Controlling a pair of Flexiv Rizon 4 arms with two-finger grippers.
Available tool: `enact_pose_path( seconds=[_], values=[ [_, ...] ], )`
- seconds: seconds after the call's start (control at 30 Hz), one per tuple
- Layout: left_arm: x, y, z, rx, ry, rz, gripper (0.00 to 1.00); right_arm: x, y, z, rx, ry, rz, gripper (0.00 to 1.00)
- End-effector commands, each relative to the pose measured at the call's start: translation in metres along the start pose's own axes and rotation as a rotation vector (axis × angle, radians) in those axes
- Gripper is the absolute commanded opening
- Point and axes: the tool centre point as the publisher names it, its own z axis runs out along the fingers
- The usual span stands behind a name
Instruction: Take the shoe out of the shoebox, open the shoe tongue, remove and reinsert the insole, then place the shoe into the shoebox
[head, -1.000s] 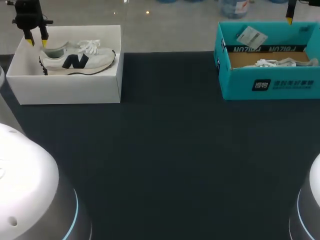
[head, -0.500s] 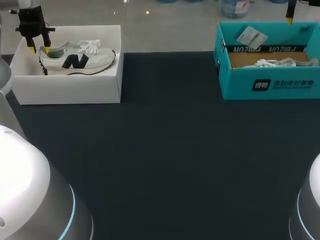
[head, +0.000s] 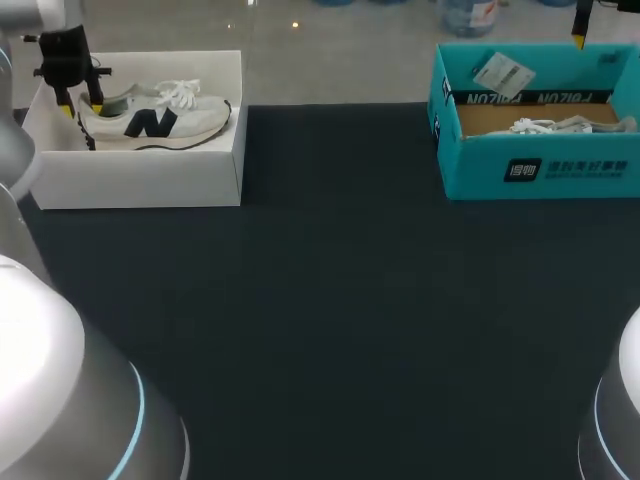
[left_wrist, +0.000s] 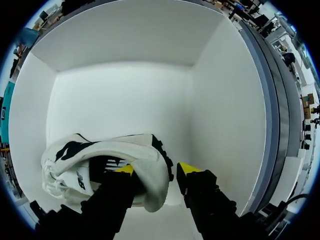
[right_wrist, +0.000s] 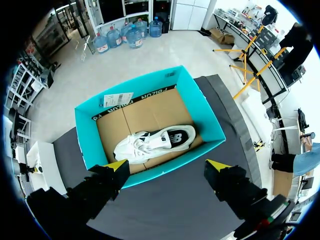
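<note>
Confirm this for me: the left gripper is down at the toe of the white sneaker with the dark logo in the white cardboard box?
Not the toe: the left gripper is down at the heel of the white sneaker with the dark logo in the white cardboard box. The left wrist view shows it straddling the heel.

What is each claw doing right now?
Left claw: open, straddling the heel of the white shoe.
Right claw: open, empty, above the teal shoebox.

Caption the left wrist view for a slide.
Left pincer open astride the heel of the shoe inside the white box, one tip in the collar.
</note>
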Motion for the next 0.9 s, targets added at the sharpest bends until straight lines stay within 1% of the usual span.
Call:
enact_pose_path(
  seconds=[0.03, 0.27, 0.33, 0.43, 0.47, 0.5, 0.53, 0.6, 0.63, 0.9],
  values=[
    [0.001, 0.018, 0.014, 0.064, -0.003, -0.001, 0.47, 0.0, 0.0, 0.0, -0.001, 0.0, 0.0, 1.0],
    [0.001, 0.021, 0.024, 0.081, 0.0, -0.003, 0.45, 0.0, 0.0, 0.0, -0.001, 0.0, 0.0, 1.0],
    [0.002, 0.022, 0.025, 0.084, 0.001, -0.004, 0.46, 0.0, 0.0, 0.0, -0.001, 0.0, 0.0, 1.0],
    [0.003, 0.024, 0.029, 0.096, 0.007, -0.008, 0.45, 0.0, 0.0, 0.0, -0.001, 0.0, 0.0, 1.0],
    [0.003, 0.024, 0.03, 0.098, 0.008, -0.007, 0.44, 0.0, 0.0, 0.0, -0.001, 0.0, 0.0, 1.0],
    [0.003, 0.024, 0.03, 0.101, 0.01, -0.002, 0.38, 0.0, 0.0, 0.0, -0.001, 0.0, 0.0, 1.0],
    [0.003, 0.024, 0.03, 0.101, 0.011, 0.0, 0.3, 0.0, 0.0, 0.0, -0.001, 0.0, 0.0, 1.0],
    [0.003, 0.024, 0.03, 0.105, 0.016, 0.006, 0.05, 0.0, 0.0, 0.0, -0.001, 0.0, 0.0, 1.0],
    [0.003, 0.024, 0.031, 0.105, 0.018, 0.006, 0.0, 0.0, 0.0, 0.0, -0.001, 0.0, 0.0, 1.0],
    [0.006, 0.023, 0.029, 0.101, 0.029, 0.022, 0.0, 0.0, 0.0, 0.0, -0.001, 0.0, 0.0, 1.0]
  ],
)
